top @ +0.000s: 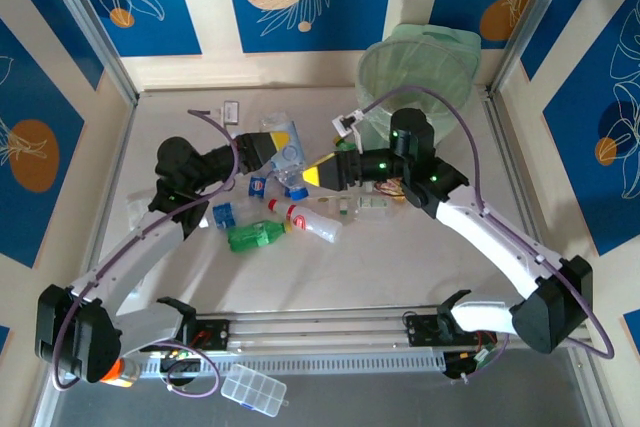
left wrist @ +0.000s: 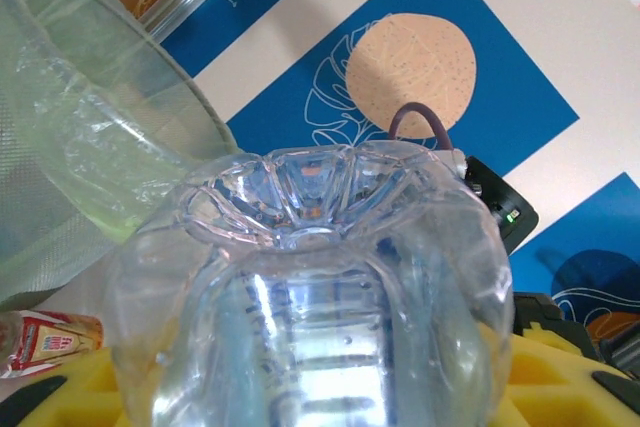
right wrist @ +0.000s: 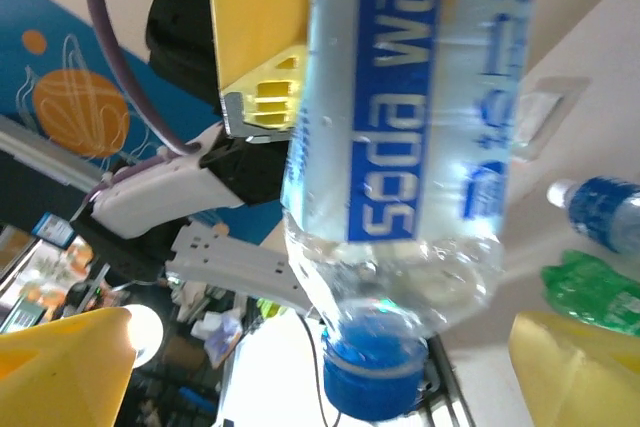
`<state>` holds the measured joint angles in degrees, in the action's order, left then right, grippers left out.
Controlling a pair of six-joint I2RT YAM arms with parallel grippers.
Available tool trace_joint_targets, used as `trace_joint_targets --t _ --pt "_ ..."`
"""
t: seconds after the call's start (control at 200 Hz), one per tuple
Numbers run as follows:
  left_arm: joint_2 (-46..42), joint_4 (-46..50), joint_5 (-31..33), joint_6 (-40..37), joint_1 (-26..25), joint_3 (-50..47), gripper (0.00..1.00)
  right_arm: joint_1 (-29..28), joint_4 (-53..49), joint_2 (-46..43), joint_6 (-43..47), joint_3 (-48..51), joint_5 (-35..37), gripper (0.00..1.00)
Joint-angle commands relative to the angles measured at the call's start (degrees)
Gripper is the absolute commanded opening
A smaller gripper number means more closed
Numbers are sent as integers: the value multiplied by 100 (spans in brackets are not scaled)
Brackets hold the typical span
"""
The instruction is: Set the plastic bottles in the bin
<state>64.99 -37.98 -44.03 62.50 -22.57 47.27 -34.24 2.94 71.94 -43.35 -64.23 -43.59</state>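
Note:
My left gripper [top: 272,147] is shut on a clear plastic bottle [top: 288,160] with a blue "soda water" label, held above the table. In the left wrist view the bottle's base [left wrist: 310,247] stands between my yellow fingers [left wrist: 560,377]. My right gripper [top: 312,175] is open just right of it, its yellow fingers [right wrist: 60,367] spread on either side of the blue cap [right wrist: 375,382]. The pale-green bin [top: 420,67] stands at the far right. On the table lie a green bottle [top: 258,237], a red-labelled bottle [top: 305,219] and a clear one [top: 365,207].
A clear compartment box [top: 253,390] lies at the near edge and an orange-capped jar [top: 116,372] by the left base. A small blue bottle [top: 223,215] rests by the left arm. The right arm's purple cable [top: 440,97] arches over the bin's rim.

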Motion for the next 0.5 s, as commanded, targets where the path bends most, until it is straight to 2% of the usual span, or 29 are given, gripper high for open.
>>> trace_joint_targets --t 0.0,0.305,0.495 --pt "-103 -461 -152 30 -64 -89 37 -155 244 187 -90 -304 -236 92" --pt "-155 -544 -45 104 -219 -191 39 -267 491 554 -423 -481 19 81" --pt "-193 -345 15 43 -274 -191 39 -354 496 616 -453 -531 62 64"
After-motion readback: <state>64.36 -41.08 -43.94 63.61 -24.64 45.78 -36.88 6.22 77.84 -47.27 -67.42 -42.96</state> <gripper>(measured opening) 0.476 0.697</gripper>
